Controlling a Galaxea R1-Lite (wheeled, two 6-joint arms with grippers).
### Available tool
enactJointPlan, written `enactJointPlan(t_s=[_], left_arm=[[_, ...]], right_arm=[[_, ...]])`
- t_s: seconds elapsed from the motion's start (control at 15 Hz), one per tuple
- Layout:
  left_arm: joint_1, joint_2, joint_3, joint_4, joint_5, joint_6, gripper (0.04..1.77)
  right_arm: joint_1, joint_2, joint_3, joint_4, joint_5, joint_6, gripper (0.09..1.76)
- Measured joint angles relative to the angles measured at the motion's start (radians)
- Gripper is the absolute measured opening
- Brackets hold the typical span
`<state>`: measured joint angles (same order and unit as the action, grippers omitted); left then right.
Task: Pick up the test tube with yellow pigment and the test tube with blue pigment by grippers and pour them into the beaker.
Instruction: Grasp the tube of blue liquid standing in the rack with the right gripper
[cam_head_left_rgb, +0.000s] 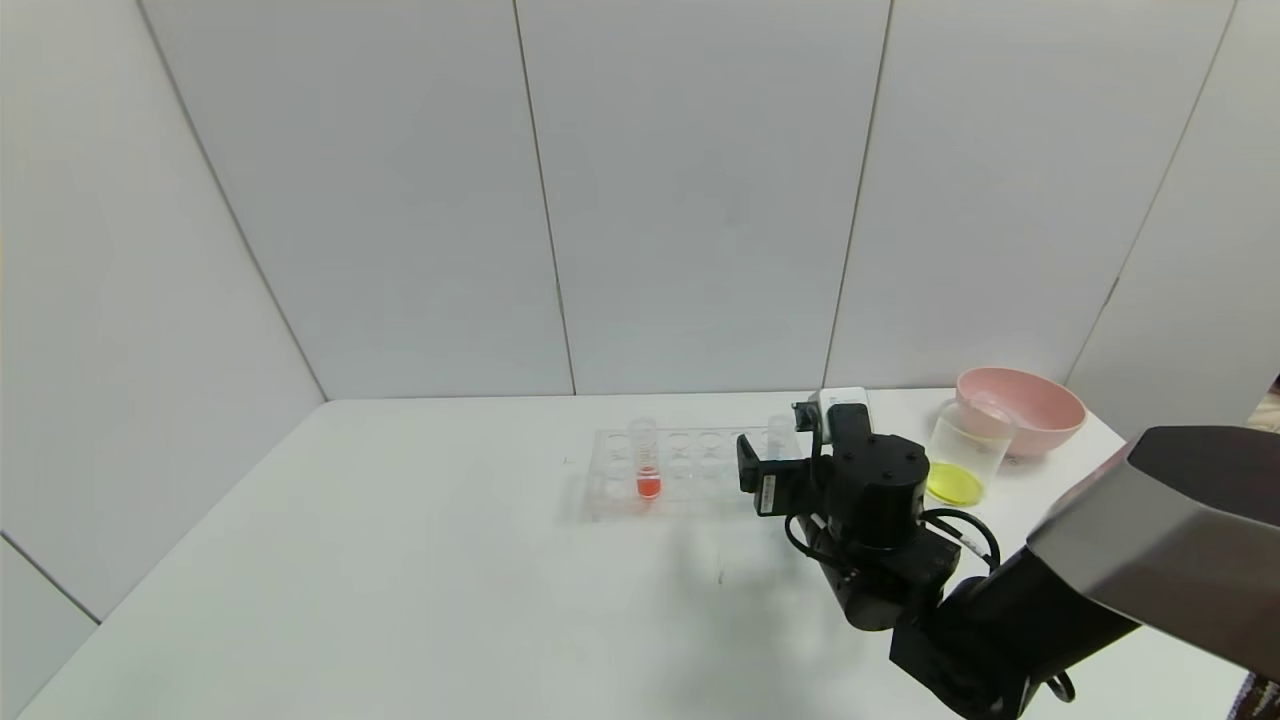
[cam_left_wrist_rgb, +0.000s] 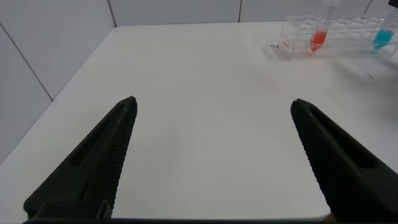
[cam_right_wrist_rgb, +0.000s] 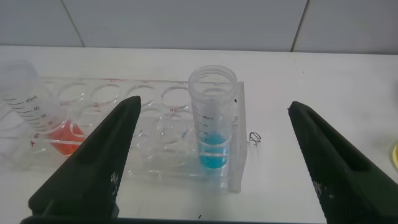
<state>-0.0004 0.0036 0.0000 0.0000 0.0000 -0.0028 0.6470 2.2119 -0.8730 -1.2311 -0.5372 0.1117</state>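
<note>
Hovering spread wide before the clear many-holed rack (cam_right_wrist_rgb: 155, 134), the right claw (cam_right_wrist_rgb: 211, 165) frames the upright blue-pigment tube (cam_right_wrist_rgb: 213, 118) for grasping; the clear beaker (cam_head_left_rgb: 966, 450) already holds yellow liquid; the left claw (cam_left_wrist_rgb: 214, 158) idles apart.

We see our right arm (cam_head_left_rgb: 1010, 620) as black, blocky housings, its upper link (cam_head_left_rgb: 1170, 530) cased in glossy grey. A grey-white box (cam_head_left_rgb: 842, 405) tops the wrist, and black cables (cam_head_left_rgb: 965, 530) loop beside a round joint. Our fingers (cam_right_wrist_rgb: 99, 168) are black, tapering and finely ribbed inside.
</note>
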Motion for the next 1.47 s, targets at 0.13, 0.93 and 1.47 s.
enactJointPlan(t_s=[0.13,0.93,1.47], left_arm=[[0.000,0.000,0.000,0.000,0.000,0.000,1.76],[0.000,0.000,0.000,0.000,0.000,0.000,1.76],[0.000,0.000,0.000,0.000,0.000,0.000,1.76]], right_arm=[[-0.015,0.023,-0.037,0.028,0.012,-0.001,1.70],[-0.064,0.117,-0.131,0.040,0.045,-0.001,1.24],[-0.061,0.116,-0.120,0.038,0.048,-0.004,0.52]])
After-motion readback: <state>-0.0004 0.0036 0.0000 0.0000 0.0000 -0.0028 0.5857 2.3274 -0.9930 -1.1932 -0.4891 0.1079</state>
